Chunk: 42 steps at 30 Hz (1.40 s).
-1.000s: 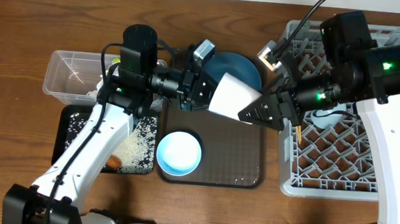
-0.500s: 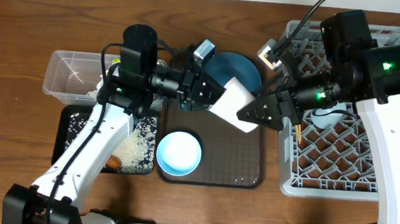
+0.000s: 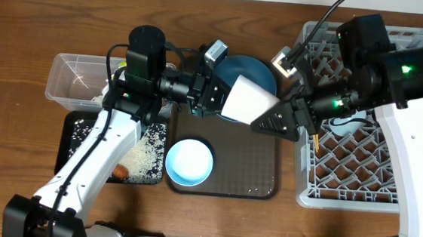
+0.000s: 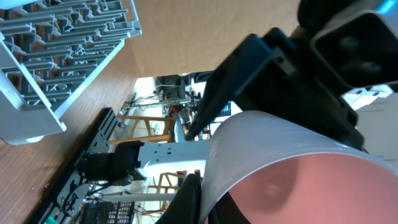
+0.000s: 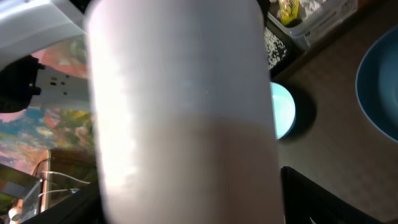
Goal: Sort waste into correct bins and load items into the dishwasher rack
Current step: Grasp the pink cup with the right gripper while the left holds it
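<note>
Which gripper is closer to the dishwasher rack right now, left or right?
Right. The right gripper sits just off the left edge of the dishwasher rack, over the brown tray. The left gripper is farther left, beyond the pink cup between them.

The cup looks whitish outside, pink within. Behind it a dark blue plate; a pale blue bowl on the dark brown serving tray; a light-grey lattice rack; white rice; a brown wood-grain bench.
</note>
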### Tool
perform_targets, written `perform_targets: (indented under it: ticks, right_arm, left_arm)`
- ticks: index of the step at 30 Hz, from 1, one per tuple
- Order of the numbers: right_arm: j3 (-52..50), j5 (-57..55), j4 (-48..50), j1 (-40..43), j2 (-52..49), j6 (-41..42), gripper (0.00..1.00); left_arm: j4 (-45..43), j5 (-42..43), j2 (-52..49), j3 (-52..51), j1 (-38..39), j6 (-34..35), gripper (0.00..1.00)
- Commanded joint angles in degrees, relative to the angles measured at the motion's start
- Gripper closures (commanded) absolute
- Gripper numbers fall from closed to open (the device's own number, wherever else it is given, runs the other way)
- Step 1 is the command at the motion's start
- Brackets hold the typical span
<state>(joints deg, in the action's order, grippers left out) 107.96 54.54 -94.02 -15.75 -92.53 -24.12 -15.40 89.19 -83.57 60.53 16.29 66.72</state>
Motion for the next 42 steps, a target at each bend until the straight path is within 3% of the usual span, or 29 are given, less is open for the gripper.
perform_targets:
  ticks: [1, 7, 14, 18, 21, 25, 29, 42]
  right_arm:
    - [-0.9, 0.1, 0.4, -1.6, -0.1, -0.4, 0.25]
    - [-0.9, 2.7, 2.8, -1.6, -0.1, -0.3, 0.42]
    - [-0.8, 2.7, 3.8, -1.6, -0.1, 0.0, 0.48]
    - [-0.9, 2.7, 4.4, -1.6, -0.1, 0.1, 0.51]
    - [-0.8, 2.7, 4.8, -1.6, -0.1, 0.1, 0.5]
    - [-0.8, 2.7, 4.9, -1.5, -0.1, 0.1, 0.51]
    - [-0.8, 2.6, 4.9, -1.5, -0.1, 0.1, 0.59]
    - [-0.8, 2.7, 5.1, -0.6, -0.1, 0.1, 0.6]
  left_arm:
    - [-0.4, -0.3, 0.1, -0.5, -0.1, 0.0, 0.94]
    - [-0.4, -0.2, 0.1, -0.5, -0.1, 0.0, 0.94]
    - [-0.4, 0.0, 0.1, -0.5, -0.1, 0.0, 0.92]
    - [-0.4, 0.0, 0.1, -0.5, -0.1, -0.2, 0.92]
    - [-0.4, 0.2, 0.1, -0.5, -0.1, -0.4, 0.85]
    - [-0.3, 0.4, 0.1, -0.5, -0.1, -4.4, 0.85]
    - [-0.4, 0.3, 0.1, -0.5, -0.1, -5.0, 0.85]
    - [0.3, 0.4, 0.1, -0.5, -0.1, -10.0, 0.85]
